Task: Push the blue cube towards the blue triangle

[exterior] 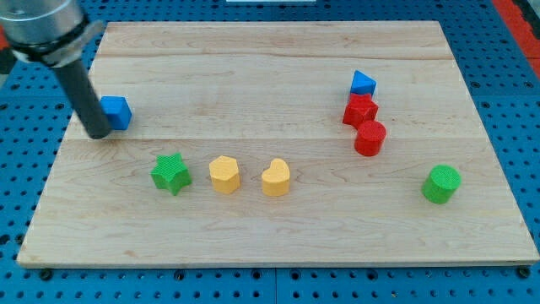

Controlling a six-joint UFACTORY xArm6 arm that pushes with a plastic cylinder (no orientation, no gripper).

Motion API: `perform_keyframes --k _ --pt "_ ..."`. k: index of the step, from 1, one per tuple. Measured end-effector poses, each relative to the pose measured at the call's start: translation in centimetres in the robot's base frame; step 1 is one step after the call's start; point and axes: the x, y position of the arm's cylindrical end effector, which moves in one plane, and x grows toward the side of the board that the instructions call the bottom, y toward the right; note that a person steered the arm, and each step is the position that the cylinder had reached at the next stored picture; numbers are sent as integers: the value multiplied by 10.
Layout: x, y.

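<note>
The green cylinder sits nearest. No fingers on this rig; my tip (pixel 99 133) touches the blue cube (pixel 116 112) near the board's left edge. Next: push rightwards toward the blue triangle (pixel 363 83).

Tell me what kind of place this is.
Probably a robotics lab bench set up for block-pushing tests. A wooden board lies on a blue perforated table, small blocks such as the blue cube are scattered on it, and my tip rests just left of that cube.
</note>
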Motion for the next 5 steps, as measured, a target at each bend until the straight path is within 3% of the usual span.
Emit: perform_keyframes --k 1,3,5 --pt "-5 -10" --pt "-50 131" --pt "-33 33"
